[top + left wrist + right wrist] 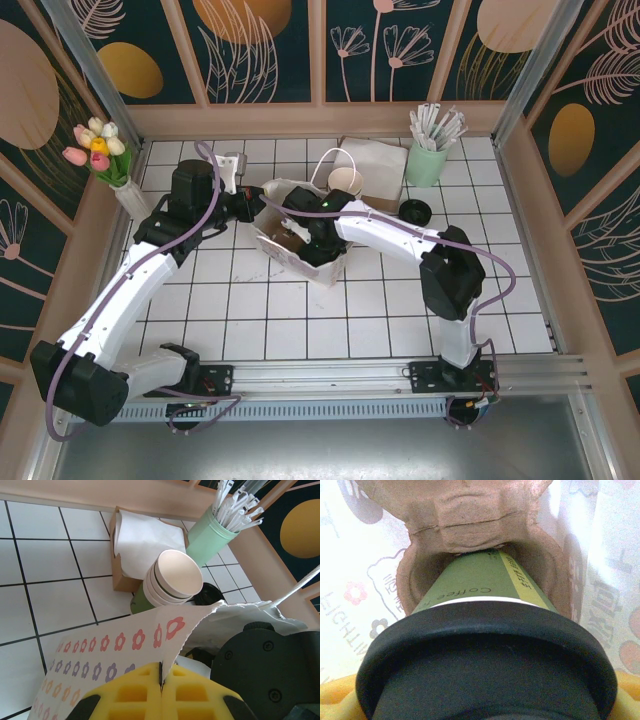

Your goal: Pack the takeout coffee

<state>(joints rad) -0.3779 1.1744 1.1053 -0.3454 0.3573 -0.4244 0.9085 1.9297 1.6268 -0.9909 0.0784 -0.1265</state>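
One takeout coffee [485,585] is what matters: a green paper cup under a black lid [485,670], low and central in the right wrist view. Its base points into a round well of the brown pulp carrier [470,525] near the top of that frame.

I judge it light for its size but top-heavy if full. The paper wall is thin and will dent under a hard squeeze, the coated skin is a little slick, and the press-on lid could pop if the rim is pinched out of round. The best hold is high on the wall just below the lid, where the rolled rim stiffens it and the taper stops it sliding down through the pads.

My right claw [481,702] is there, its yellow pads [335,702] spread wide at the lower corners and closed around the cup. Whether the base has seated in the well I cannot tell.

Printed walls of the white paper bag [350,555] stand on both sides of the carrier. My left claw [161,685], at the bottom of the left wrist view, is pressed together on the bag's flowered edge.

Behind it, in the upper half of that frame, a stack of empty cups [172,577], a mint pot of straws [210,535] and a napkin holder [145,540] stand on the tiled desk [50,595].
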